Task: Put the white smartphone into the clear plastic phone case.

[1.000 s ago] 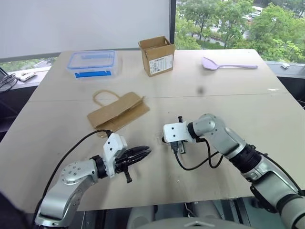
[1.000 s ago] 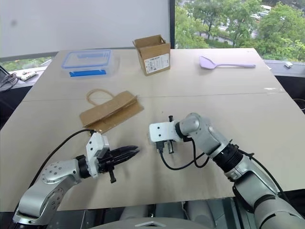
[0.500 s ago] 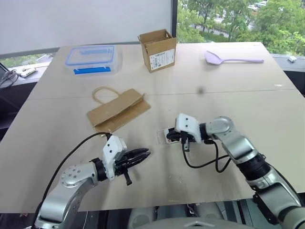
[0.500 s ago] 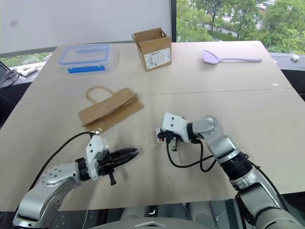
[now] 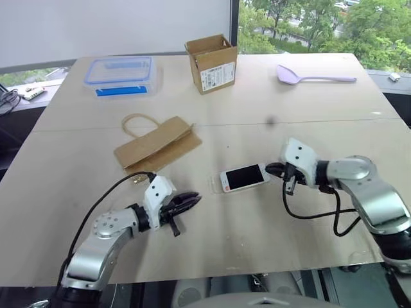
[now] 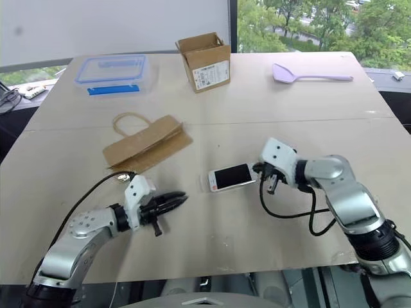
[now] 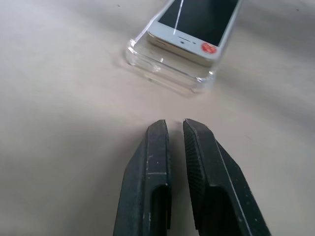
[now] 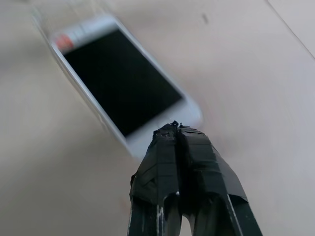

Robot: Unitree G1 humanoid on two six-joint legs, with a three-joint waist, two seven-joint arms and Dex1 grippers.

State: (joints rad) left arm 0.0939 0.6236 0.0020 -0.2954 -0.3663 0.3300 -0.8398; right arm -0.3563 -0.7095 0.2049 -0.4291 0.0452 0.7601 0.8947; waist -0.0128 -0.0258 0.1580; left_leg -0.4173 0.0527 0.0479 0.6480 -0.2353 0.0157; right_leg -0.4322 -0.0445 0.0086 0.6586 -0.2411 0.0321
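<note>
The white smartphone [image 5: 243,177] lies partly seated in the clear plastic phone case [image 7: 167,73], one end overhanging; the left gripper [image 5: 190,200] beside it has its jaws nearly together, the right gripper [image 8: 178,129] its jaws pressed together, both empty.

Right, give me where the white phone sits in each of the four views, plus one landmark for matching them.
Left eye view: white phone at table centre, between the grippers.
Right eye view: phone just right of centre, beside the right gripper.
Left wrist view: phone at the top, lying on the clear case.
Right wrist view: phone in the upper half, beyond the fingertips.
Shared landmark: the red sticker at one end of the phone.
</note>
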